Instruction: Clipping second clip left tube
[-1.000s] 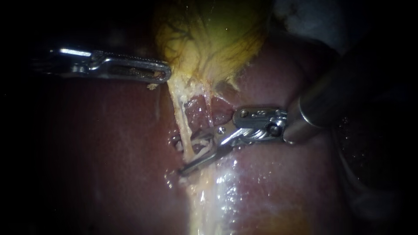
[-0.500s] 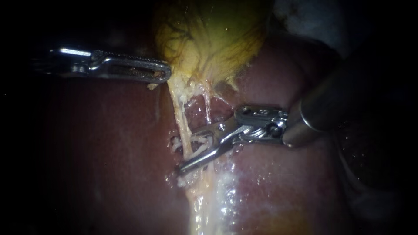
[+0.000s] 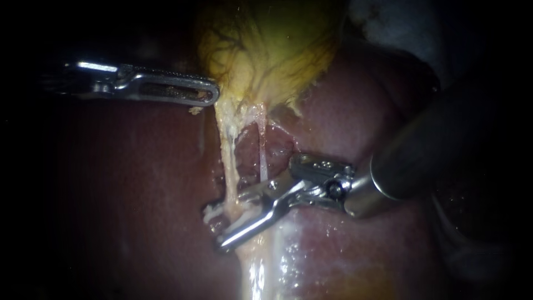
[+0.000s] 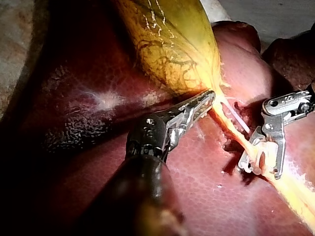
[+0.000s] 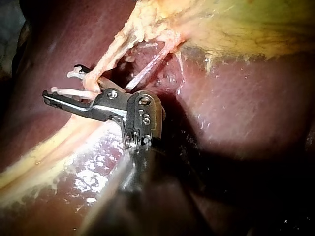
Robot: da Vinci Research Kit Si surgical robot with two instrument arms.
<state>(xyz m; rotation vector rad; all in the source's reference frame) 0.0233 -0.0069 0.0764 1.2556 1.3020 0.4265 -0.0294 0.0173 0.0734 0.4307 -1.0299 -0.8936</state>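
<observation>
Jaws: right instrument (image 3: 229, 219) holds its jaws apart, straddling the left tube (image 3: 226, 161) with a whitish clip (image 3: 210, 211) in the gap. The left instrument (image 3: 210, 95) has its jaws closed together on the neck of the gallbladder (image 3: 266, 50).
Liver (image 3: 139, 183): dark red and wet, it carries everything else; both tubes run down across it from the gallbladder.
Gallbladder: yellow and veined, pinched at its neck, apparently so the tubes stand taut and lifted off the liver for clipping.
Left tube: the thicker, yellowish cord, passing through the right instrument's bite well below the gallbladder; the right tube (image 3: 262, 150), a thin pale strand, runs just beside it.
Clip: not yet pressed flat; the step looks poised at closure.
Endoscope view: tells which tube is which, though the jaw tips overlap the tissue there.
Left wrist view: shows the right instrument's jaws spread in a V, one on either side of the cord.
Right wrist view: shows the cord crossing near the tips, while the thin strand meets the instrument back by its hinge.
</observation>
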